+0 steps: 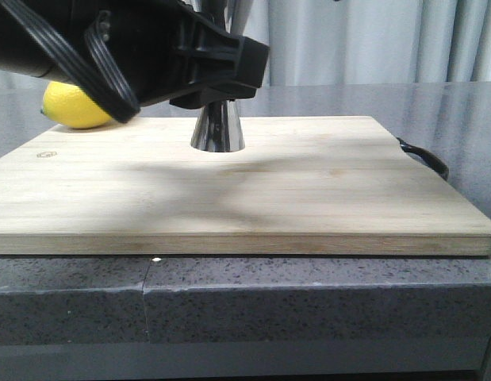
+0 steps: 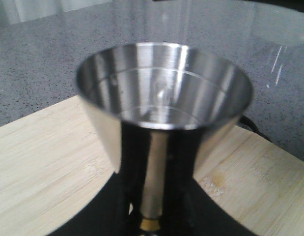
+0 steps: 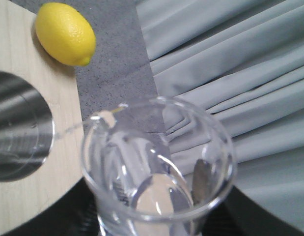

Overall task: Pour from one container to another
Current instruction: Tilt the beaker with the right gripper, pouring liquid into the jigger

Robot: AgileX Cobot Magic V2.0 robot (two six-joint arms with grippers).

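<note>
The steel jigger [image 1: 217,128] is held above the wooden board [image 1: 308,182]. My left gripper [image 1: 215,89] is shut on it near its brass waist and hides that waist in the front view. Up close, the jigger's open cup [image 2: 161,93] fills the left wrist view, with the left gripper [image 2: 152,219] dark on both sides of the stem. My right gripper [image 3: 156,223] is shut on the clear glass beaker [image 3: 156,167]. The beaker is tipped, its pouring lip [image 3: 100,119] turned toward the jigger's mouth [image 3: 16,128]. I cannot tell whether liquid is flowing.
A yellow lemon [image 1: 74,107] lies at the board's far left corner, also seen from the right wrist [image 3: 66,33]. A black strap [image 1: 426,157] hangs off the board's right edge. The board rests on a grey speckled counter [image 1: 308,294], with grey curtains [image 3: 230,64] behind.
</note>
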